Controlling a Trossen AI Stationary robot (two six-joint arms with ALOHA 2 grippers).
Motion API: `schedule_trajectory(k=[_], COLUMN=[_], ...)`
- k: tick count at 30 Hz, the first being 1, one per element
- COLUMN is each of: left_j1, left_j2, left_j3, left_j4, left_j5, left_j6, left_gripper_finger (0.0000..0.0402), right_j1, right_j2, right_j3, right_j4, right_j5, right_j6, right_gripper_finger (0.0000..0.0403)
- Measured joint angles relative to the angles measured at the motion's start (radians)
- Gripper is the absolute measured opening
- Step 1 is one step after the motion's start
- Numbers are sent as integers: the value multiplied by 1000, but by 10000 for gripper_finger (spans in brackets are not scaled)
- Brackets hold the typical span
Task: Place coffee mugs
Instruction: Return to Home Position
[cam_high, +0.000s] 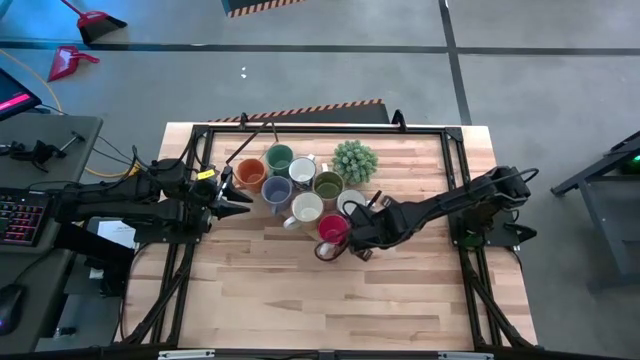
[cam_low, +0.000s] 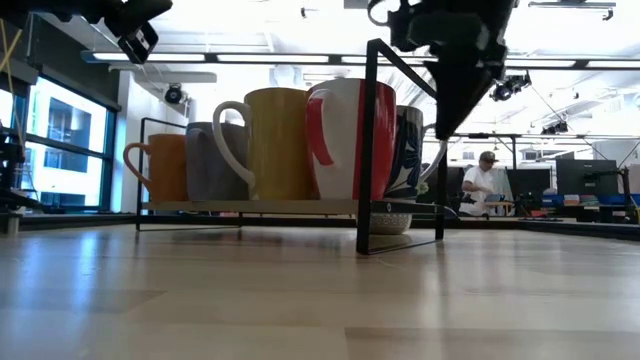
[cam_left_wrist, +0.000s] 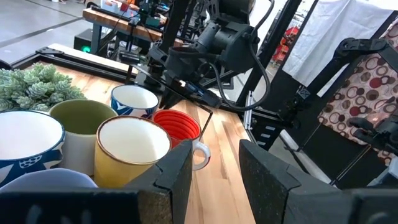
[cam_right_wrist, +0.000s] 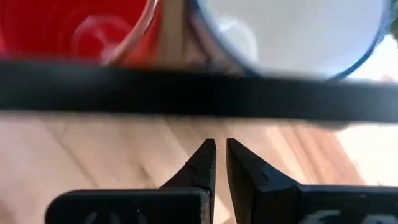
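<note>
Eight mugs stand upright in a cluster at the table's middle: orange (cam_high: 250, 174), dark green (cam_high: 279, 157), white (cam_high: 302, 170), blue-grey (cam_high: 277, 190), olive (cam_high: 328, 184), cream (cam_high: 307, 207), blue-rimmed white (cam_high: 351, 204) and red (cam_high: 333, 229). In the low view they stand on a thin raised shelf (cam_low: 250, 207) in a black wire frame (cam_low: 372, 140). My right gripper (cam_high: 352, 243) hovers just near-right of the red mug (cam_right_wrist: 74, 31), shut and empty, behind a black bar (cam_right_wrist: 199, 87). My left gripper (cam_high: 243, 192) is open and empty, left of the orange and blue-grey mugs.
A spiky green potted plant (cam_high: 355, 160) stands just behind the mugs. Black frame rails (cam_high: 320, 128) run round the table's edges. Bare wood lies toward the near edge (cam_high: 330, 300). A person sits far off in the room (cam_low: 483, 180).
</note>
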Motion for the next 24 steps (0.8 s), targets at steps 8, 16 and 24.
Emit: schedule_trajectory(k=[8, 16, 24], left_j1=[0, 0, 0], left_j2=[0, 0, 0], left_j3=[0, 0, 0], left_j4=[-12, -12, 129], left_j5=[0, -9, -152], left_j6=[0, 8, 158], left_gripper_finger=[120, 120, 120], right_j1=[47, 122, 81], right_j2=[-18, -210, -419], right_j3=[14, 36, 37], right_j4=[-10, 137, 461], right_j5=[-85, 78, 94], right_j6=[-120, -201, -626], right_gripper_finger=[16, 16, 16])
